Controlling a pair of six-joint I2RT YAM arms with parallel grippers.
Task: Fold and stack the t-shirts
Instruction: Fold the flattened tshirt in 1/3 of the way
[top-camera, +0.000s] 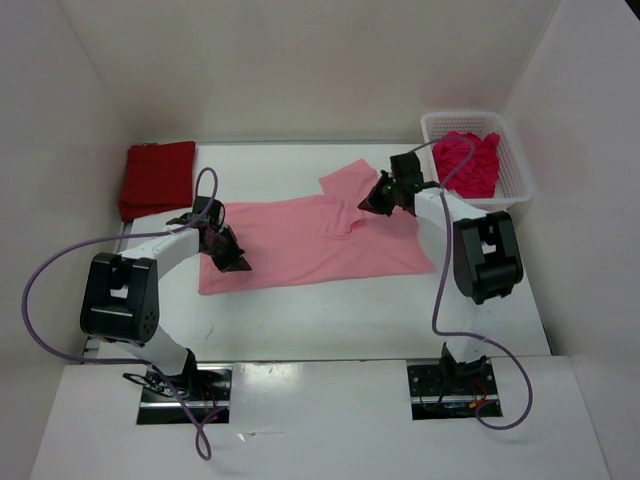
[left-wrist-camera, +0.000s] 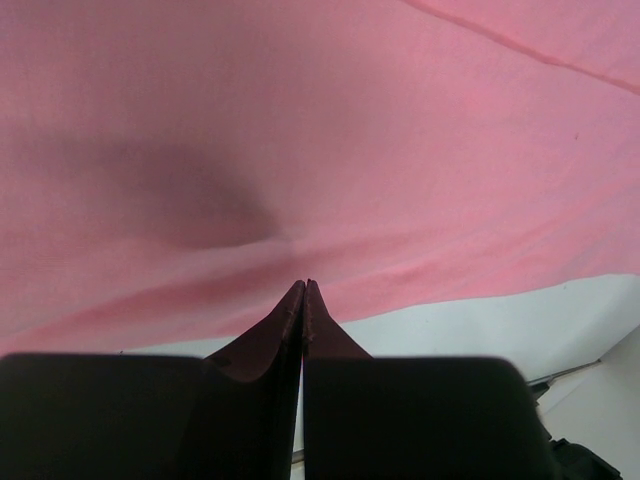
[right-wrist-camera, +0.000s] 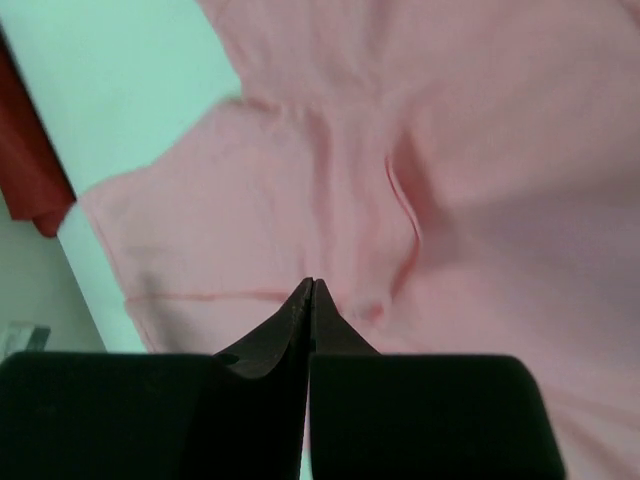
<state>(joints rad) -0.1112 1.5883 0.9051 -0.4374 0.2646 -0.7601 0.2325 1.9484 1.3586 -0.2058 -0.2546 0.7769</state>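
Note:
A light pink t-shirt (top-camera: 320, 240) lies spread flat mid-table, one sleeve (top-camera: 350, 180) pointing to the back. My left gripper (top-camera: 240, 263) sits at its near left hem, shut and empty just above the cloth. My right gripper (top-camera: 366, 206) is shut over the collar area, its tips (right-wrist-camera: 312, 283) in the air above the pink t-shirt (right-wrist-camera: 480, 180) beside a small fold, with no cloth seen between them. A dark red t-shirt (top-camera: 157, 178) lies folded at the back left. A crimson t-shirt (top-camera: 468, 163) is bunched in the basket.
The white lattice basket (top-camera: 518, 170) stands at the back right, against the right wall. White walls close in the table (top-camera: 330, 320) on three sides. Purple cables loop from both arms. The dark red t-shirt's edge (right-wrist-camera: 25, 150) shows left in the right wrist view.

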